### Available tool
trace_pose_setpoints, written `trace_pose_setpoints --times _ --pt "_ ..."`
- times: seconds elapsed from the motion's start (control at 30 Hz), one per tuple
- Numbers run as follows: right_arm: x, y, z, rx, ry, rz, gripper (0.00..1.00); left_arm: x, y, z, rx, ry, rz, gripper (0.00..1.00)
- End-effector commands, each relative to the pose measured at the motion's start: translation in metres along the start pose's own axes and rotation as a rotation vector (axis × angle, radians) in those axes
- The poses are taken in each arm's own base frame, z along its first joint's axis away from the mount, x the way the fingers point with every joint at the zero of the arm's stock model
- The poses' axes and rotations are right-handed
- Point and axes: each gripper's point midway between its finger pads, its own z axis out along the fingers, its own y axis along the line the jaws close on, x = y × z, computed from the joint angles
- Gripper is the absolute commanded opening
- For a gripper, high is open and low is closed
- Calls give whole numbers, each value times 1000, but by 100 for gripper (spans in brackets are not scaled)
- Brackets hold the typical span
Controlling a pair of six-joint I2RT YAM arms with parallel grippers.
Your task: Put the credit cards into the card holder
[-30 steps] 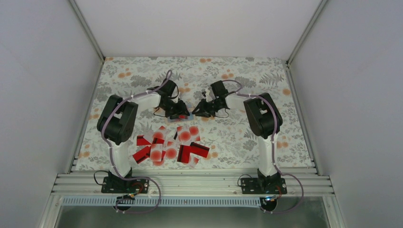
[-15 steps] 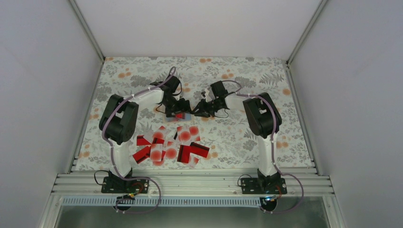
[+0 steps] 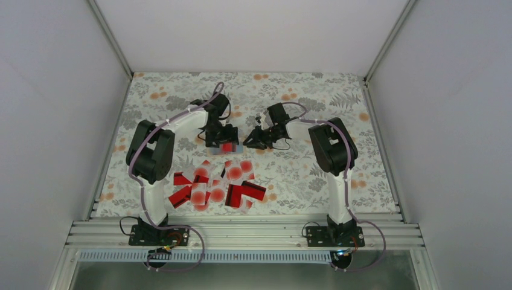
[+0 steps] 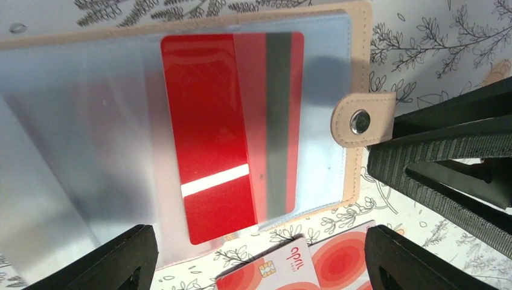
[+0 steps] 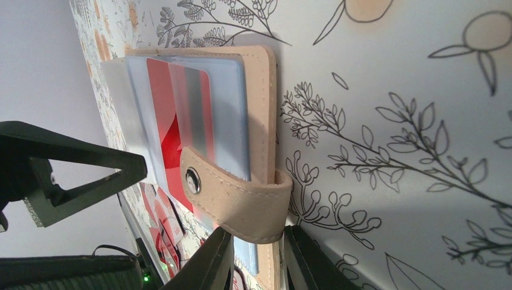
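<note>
The open card holder (image 4: 357, 66) lies flat on the tabletop (image 4: 435, 42) with a red credit card (image 4: 208, 121) only partly inside its clear pocket, directly under the released, wide-spread left end effector (image 4: 259, 254), while the right end effector (image 5: 256, 263) is clenched on its strap edge.

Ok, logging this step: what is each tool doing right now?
Left tool: open, holding nothing.
Right tool: closed on the edge of the card holder.

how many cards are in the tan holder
1: a glossy red black-striped card only partly in a clear sleeve of the open tan leather holder; more may hide behind it.
</note>
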Motion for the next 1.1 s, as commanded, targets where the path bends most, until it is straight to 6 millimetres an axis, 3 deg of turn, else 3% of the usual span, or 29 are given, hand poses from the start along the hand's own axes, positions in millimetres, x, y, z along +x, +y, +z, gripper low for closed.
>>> trace_pose_setpoints --times 0.0,0.1,0.3,0.63,1.07 --pt "4 -13 12 36 14 23 22 -12 -4 -19 -32 -72 61 85" --pt "3 -14 12 35 17 27 22 -21 -8 -22 -23 -107 86 82" --pt "3 -13 13 33 17 28 22 -30 -6 -5 -30 -104 105 76" --pt "5 -16 12 40 22 27 22 -29 -1 14 -37 -69 100 76" --pt "8 -18 13 48 34 27 21 -26 -14 20 -15 -51 103 75"
